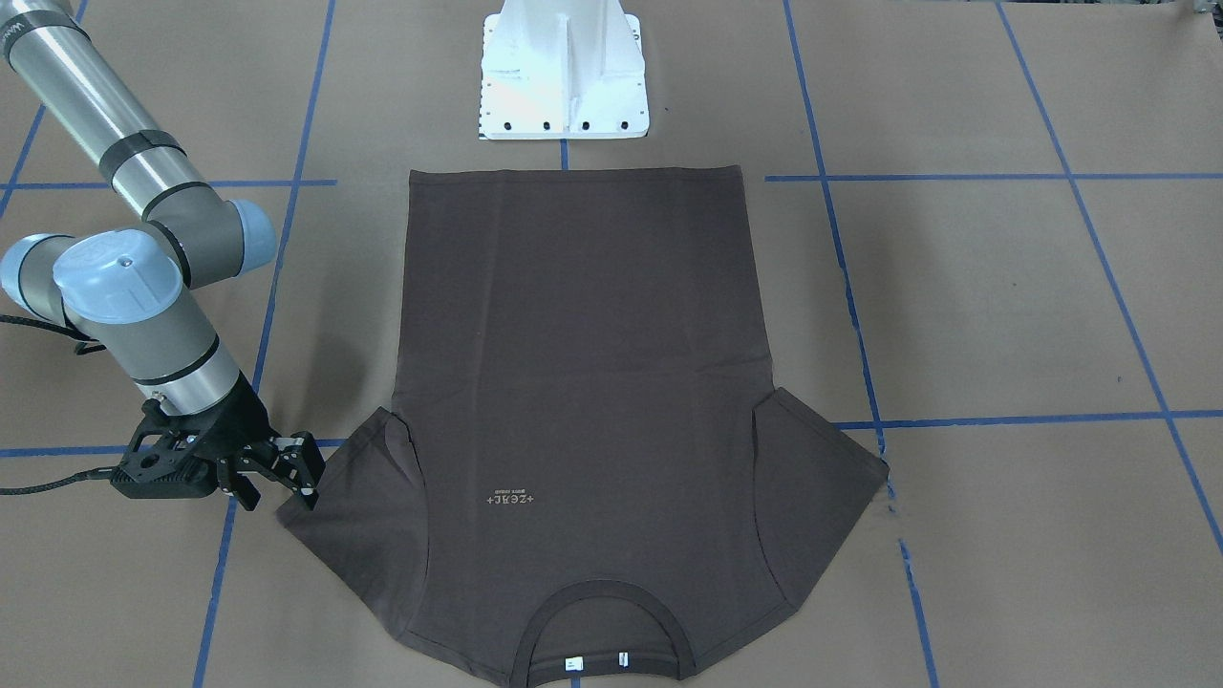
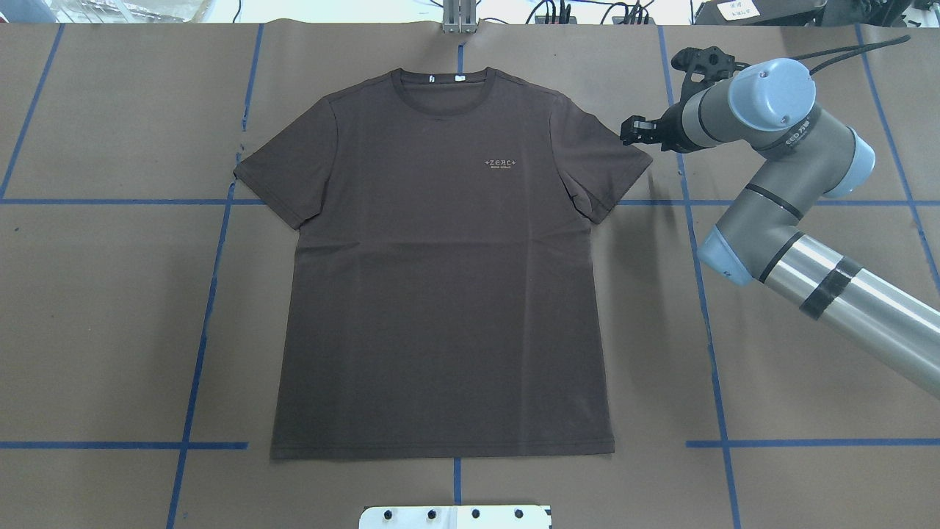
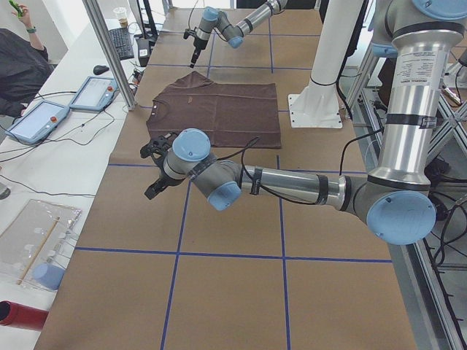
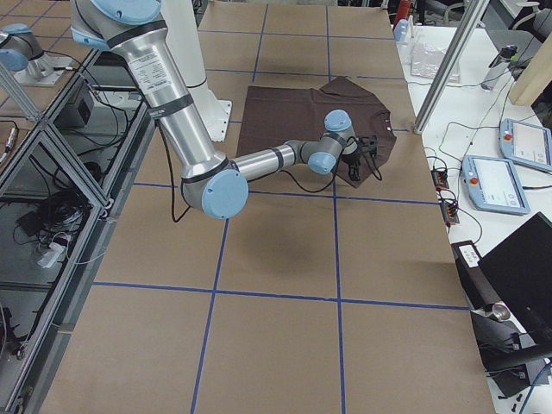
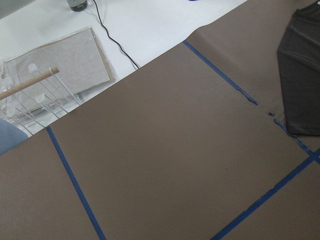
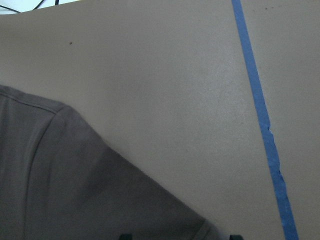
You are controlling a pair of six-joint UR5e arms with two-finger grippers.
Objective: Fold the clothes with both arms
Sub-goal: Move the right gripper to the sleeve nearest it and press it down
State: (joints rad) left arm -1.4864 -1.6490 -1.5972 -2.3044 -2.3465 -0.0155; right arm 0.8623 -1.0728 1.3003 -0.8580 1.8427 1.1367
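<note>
I see the T-shirt (image 2: 440,294) flat, no fold done yet; right gripper (image 1: 285,492) fingers spread beside its sleeve (image 1: 354,516) (left gripper (image 3: 155,186): cannot tell).

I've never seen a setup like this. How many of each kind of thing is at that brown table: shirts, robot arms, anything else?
Dark brown T-shirt: 1
Robot arms: 2, the right arm and the left arm
White pedestal base: 1
Total: 4
</note>
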